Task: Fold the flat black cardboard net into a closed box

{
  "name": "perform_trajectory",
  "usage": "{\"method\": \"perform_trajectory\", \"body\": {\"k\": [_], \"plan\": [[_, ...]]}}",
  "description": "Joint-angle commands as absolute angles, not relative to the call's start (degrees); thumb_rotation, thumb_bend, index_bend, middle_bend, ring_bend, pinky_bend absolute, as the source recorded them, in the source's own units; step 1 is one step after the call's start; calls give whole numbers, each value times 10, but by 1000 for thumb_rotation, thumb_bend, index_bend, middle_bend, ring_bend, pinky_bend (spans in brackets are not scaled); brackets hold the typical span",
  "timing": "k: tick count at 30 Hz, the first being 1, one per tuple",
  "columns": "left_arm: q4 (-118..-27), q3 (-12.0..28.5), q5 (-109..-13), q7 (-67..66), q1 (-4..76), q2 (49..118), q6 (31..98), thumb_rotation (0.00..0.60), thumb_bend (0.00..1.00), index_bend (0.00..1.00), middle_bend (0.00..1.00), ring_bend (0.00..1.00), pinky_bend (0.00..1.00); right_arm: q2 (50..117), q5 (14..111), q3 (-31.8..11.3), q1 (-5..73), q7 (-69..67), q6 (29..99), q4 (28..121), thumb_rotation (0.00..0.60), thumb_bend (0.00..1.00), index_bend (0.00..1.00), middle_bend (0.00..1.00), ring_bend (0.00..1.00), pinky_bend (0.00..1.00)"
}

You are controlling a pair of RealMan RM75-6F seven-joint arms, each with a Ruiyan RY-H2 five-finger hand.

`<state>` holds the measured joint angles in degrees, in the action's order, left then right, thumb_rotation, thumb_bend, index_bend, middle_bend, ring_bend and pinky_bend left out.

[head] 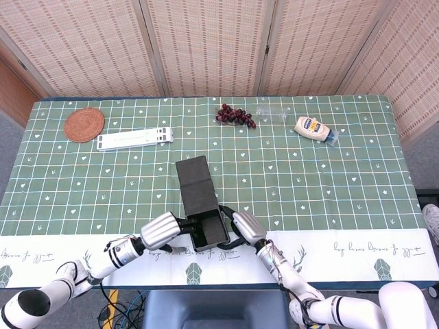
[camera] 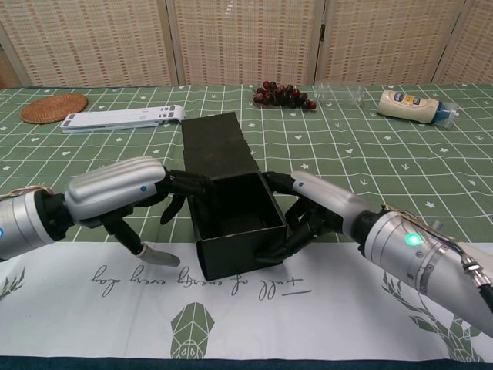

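Left hand (camera: 123,189) sits at the table's (head: 343,178) front edge, just left of the black cardboard box (camera: 235,223); its dark fingertips touch the box's left wall, thumb pointing down onto the white front border, nothing held, fingers apart. Box stands w/ open top near the middle of the front edge, walls up, inside visible; its lid flap (head: 194,179) lies flat on the cloth, stretching toward the back edge. Right hand (camera: 312,212) is tight against the box's right wall, fingers curled round the front right corner, gripping it. Along the back edge, l to r: woven coaster (head: 84,124), white folding stand (head: 134,139), grapes (head: 235,115), clear plastic bottle (head: 273,114), mayo bottle (head: 314,129).
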<state>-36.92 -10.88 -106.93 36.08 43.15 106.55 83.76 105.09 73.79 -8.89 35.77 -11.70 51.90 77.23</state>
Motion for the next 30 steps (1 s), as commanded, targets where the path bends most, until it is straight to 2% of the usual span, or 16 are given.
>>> {"method": "perform_trajectory", "body": {"k": [1,7,12,16,30], "plan": [[-368,-109,-1070,358,433,1068,837,600,130,457,324,637,938,1051,739,-89,357,-118,519,772,600,501,335,414,849,1000],[-357,-108,-1074,355,440,1076,837,600,130,524,419,644,936,1051,741,-87,357,-121,519,774,600,502,335,414,849,1000],[-346,-111,-1083,349,451,1080,837,600,130,540,431,649,933,1050,742,-86,356,-123,518,776,600,502,335,414,849,1000],[-343,-110,-1083,349,454,1083,839,600,130,596,454,654,933,1051,743,-86,354,-125,520,777,600,502,335,414,849,1000],[-321,-112,-1086,342,455,1096,858,600,130,617,502,658,933,1052,740,-89,345,-128,534,789,600,515,335,414,849,1000]]}}
